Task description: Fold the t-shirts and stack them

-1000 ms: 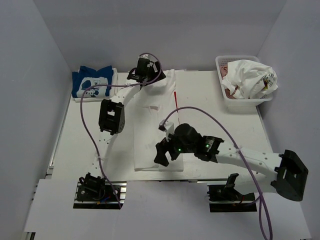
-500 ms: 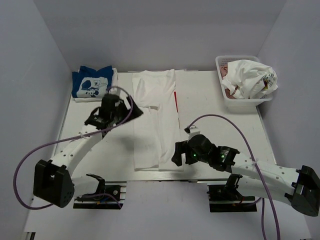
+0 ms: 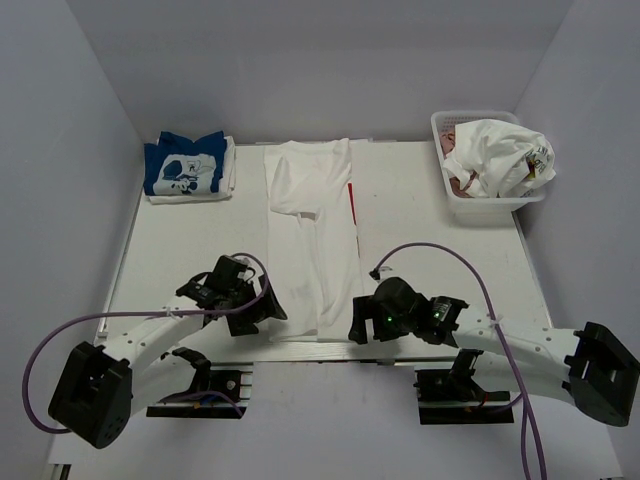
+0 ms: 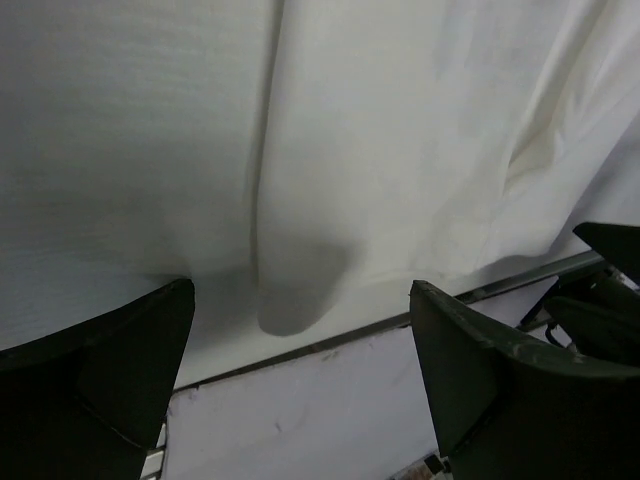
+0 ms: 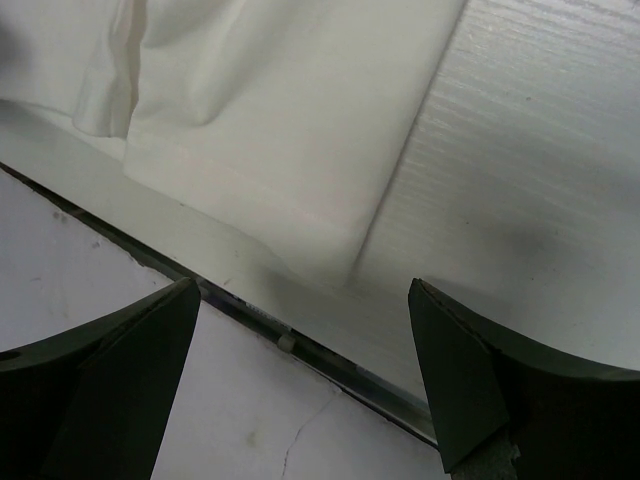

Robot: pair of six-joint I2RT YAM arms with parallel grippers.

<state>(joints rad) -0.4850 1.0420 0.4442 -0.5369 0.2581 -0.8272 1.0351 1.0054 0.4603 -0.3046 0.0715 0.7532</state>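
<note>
A white t-shirt (image 3: 310, 240), folded lengthwise into a long strip with a sliver of red print (image 3: 352, 198) at its right edge, lies down the middle of the table. My left gripper (image 3: 270, 310) is open and empty just beside its near left corner. In the left wrist view (image 4: 300, 400) the shirt's hem (image 4: 400, 150) lies ahead of the fingers. My right gripper (image 3: 357, 328) is open and empty at the near right corner. Its wrist view (image 5: 300, 400) shows that corner (image 5: 280, 130). A folded blue t-shirt (image 3: 185, 165) with a white graphic rests at the back left.
A white lattice basket (image 3: 440, 130) at the back right holds a crumpled white shirt (image 3: 505, 150) and some pink cloth (image 3: 452, 140). The table's near metal edge (image 5: 300, 345) runs right under both grippers. White walls enclose the table.
My left arm swung from the shirt's far end back along its left side to the near left corner. My right gripper shifted right, to the near right corner. The shirt lies flat, let go.
</note>
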